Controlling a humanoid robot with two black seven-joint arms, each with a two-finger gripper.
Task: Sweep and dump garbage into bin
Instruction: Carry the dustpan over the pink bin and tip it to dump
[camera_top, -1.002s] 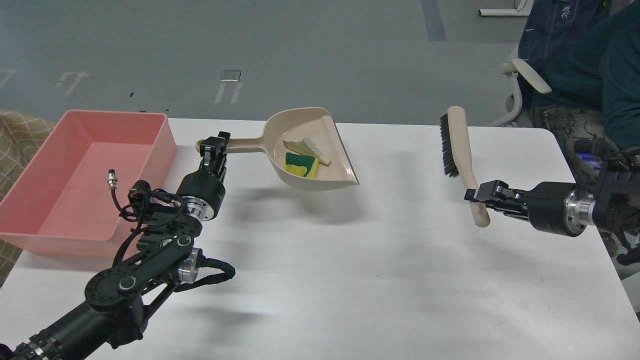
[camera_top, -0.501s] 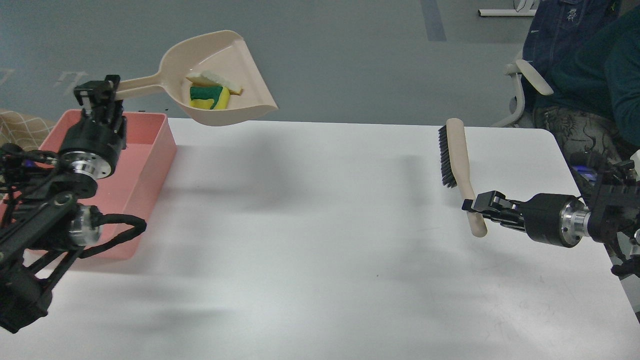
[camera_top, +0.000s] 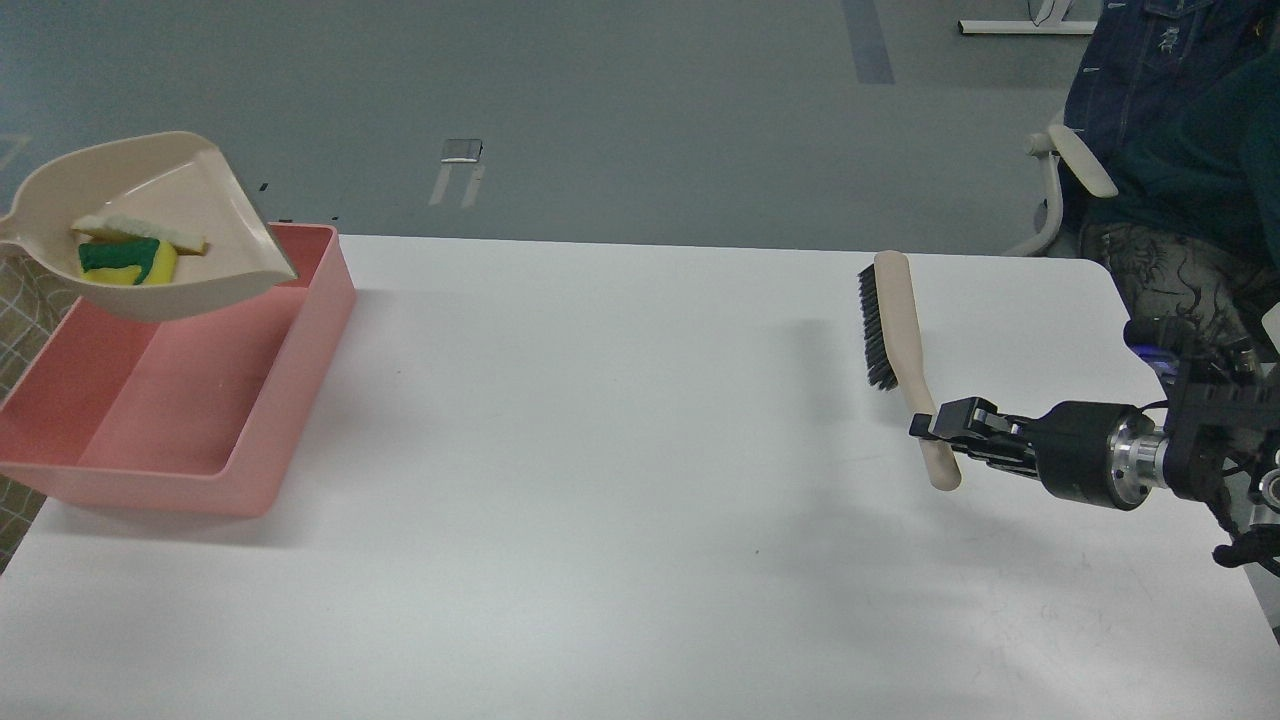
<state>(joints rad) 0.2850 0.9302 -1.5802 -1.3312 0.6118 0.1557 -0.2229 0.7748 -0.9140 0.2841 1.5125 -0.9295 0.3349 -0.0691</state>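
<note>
The beige dustpan (camera_top: 190, 200) hangs in the air over the far left part of the pink bin (camera_top: 200, 400). In the pan lie the garbage pieces: the yellow sponge with a green layer (camera_top: 125, 262) and the pale beige strip (camera_top: 140, 232) behind it. The pan's handle runs off the left edge, and my left gripper is out of view. My right gripper (camera_top: 938, 428) is shut on the handle of the beige brush with black bristles (camera_top: 893, 315), held at the right side of the white table (camera_top: 620, 480).
A seated person (camera_top: 1180, 150) in dark clothes and a chair are at the far right, beyond the table's corner. The bin stands at the table's left edge, and its visible floor holds nothing. Grey floor lies beyond the table.
The dustpan with the garbage has been lifted from the table middle and carried left over the bin. My left arm has left the view. The brush has shifted slightly left and down.
</note>
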